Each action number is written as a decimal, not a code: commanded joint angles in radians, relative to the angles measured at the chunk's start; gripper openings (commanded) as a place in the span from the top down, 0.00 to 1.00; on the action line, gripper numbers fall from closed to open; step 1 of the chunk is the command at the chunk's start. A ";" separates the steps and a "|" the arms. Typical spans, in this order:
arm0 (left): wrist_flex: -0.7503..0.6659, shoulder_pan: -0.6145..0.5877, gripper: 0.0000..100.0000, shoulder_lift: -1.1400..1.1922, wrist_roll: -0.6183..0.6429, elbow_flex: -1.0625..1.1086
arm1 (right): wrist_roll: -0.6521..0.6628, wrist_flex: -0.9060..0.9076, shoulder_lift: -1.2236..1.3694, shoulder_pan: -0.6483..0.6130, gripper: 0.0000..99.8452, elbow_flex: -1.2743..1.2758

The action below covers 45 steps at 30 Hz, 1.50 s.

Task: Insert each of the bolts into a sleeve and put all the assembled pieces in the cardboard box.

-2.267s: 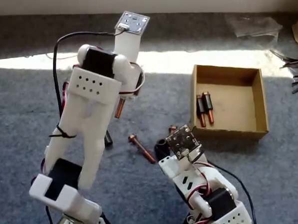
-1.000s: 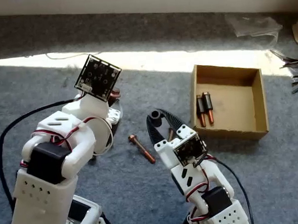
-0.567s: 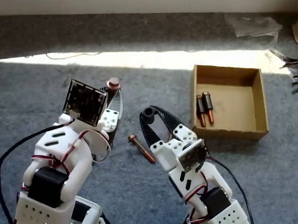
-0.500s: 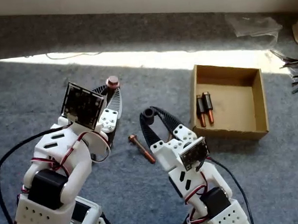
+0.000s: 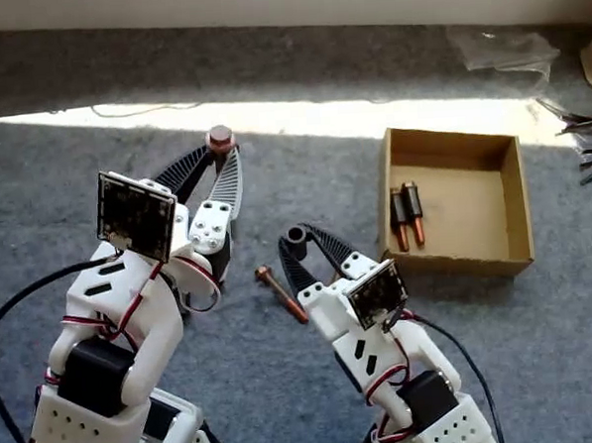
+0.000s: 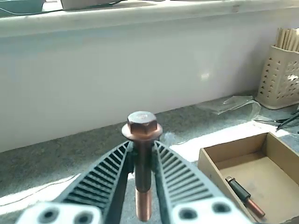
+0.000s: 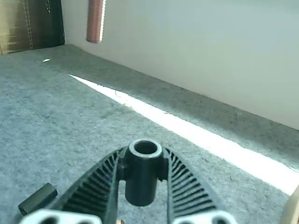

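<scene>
Left gripper (image 5: 216,158), well away from the cardboard box (image 5: 455,264): clamped on an upright bolt (image 6: 142,164), head up.
Right gripper (image 5: 299,244), nearer the box: pinching a black sleeve (image 7: 142,171), bore up, lower end in view below the fingertips.
Loose bolt (image 5: 281,293): on the carpet beside the box.
Two assembled pieces (image 5: 407,216): inside the box.

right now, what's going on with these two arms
The left gripper holds a copper bolt upright, head up. The right gripper holds a black sleeve with its opening up. The two are apart, so the bolt isn't inserted yet. A spare bolt lies on the carpet between the arms, and two assembled pieces lie in the cardboard box.
</scene>
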 commanded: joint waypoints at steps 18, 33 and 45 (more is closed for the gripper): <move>-0.364 0.068 0.99 -0.027 0.203 0.226 | -0.006 0.004 -0.007 -0.012 1.00 0.131; -0.226 0.133 0.99 -0.275 0.253 0.302 | -0.003 0.004 -0.007 -0.008 1.00 0.131; -0.344 0.177 0.99 -0.271 0.198 0.409 | -0.003 0.004 -0.007 -0.008 1.00 0.131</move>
